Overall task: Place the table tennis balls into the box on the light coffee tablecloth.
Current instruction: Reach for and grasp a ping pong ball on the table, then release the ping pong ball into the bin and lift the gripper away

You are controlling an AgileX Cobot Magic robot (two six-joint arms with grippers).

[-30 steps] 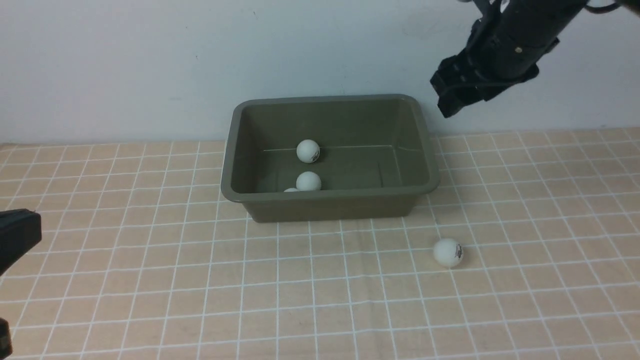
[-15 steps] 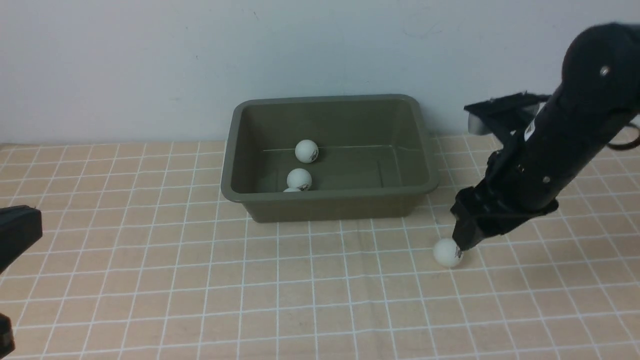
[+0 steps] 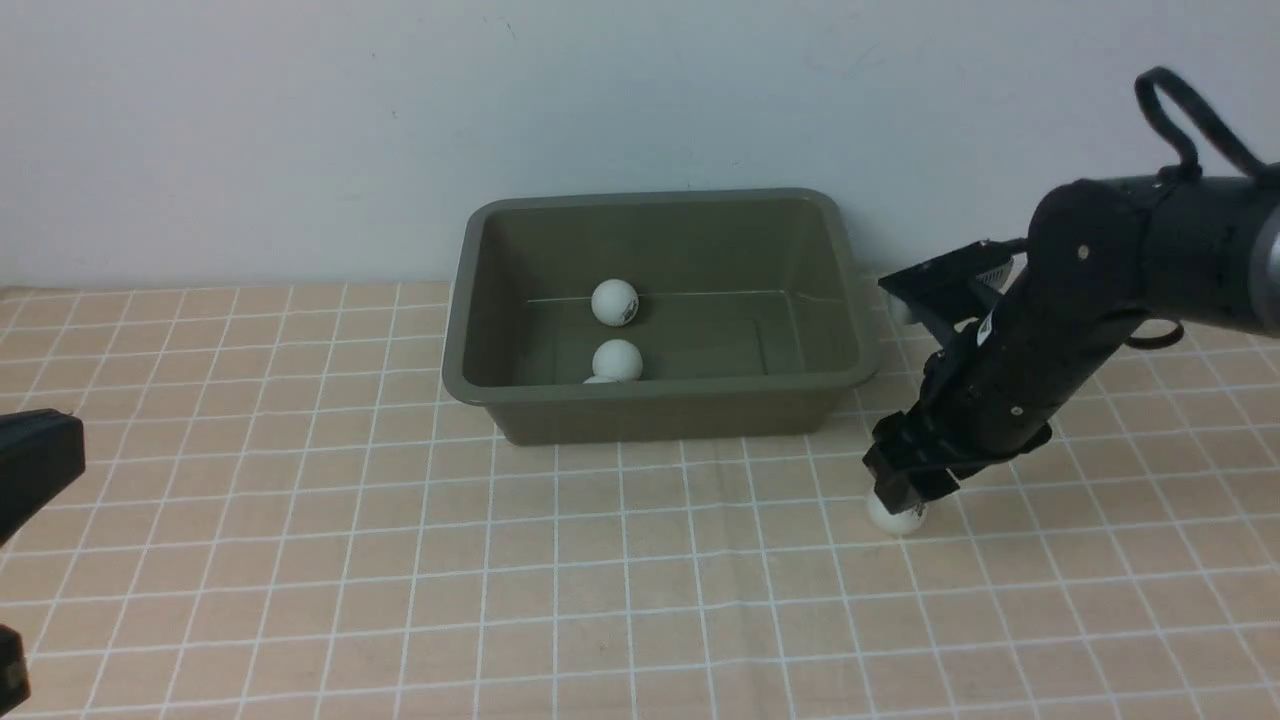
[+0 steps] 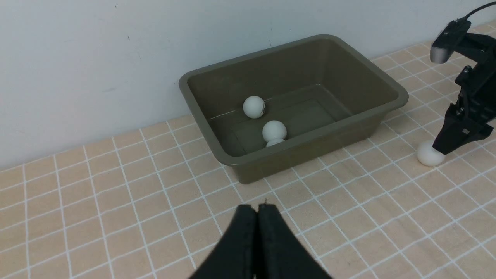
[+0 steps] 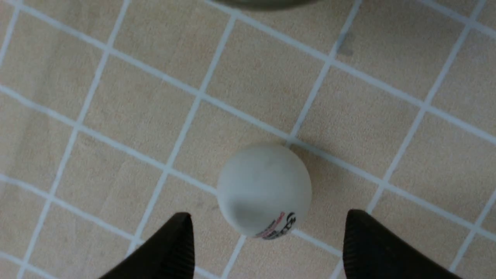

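Observation:
The olive-green box (image 3: 460,340) stands on the light coffee tablecloth (image 3: 300,560) at the back. Three table tennis balls lie in it: one at the back (image 3: 614,302), one nearer the front (image 3: 617,360), and a third (image 3: 600,379) mostly hidden by the front wall. A fourth ball (image 3: 897,516) lies on the cloth to the front right of the box. My right gripper (image 3: 900,490) is right above it, open, with the ball (image 5: 264,190) lying between and just ahead of the fingertips (image 5: 174,240), untouched. My left gripper (image 4: 256,211) is shut and empty, held well above the table at the left.
A pale wall runs right behind the box. The box (image 4: 391,87), its balls (image 4: 274,130) and the right arm (image 4: 465,120) also show in the left wrist view. The left arm's body (image 3: 35,470) sits at the left edge of the front view.
My right arm has come down from high beside the box to the ball on the cloth, and now covers its top. A ball in the box rolled slightly.

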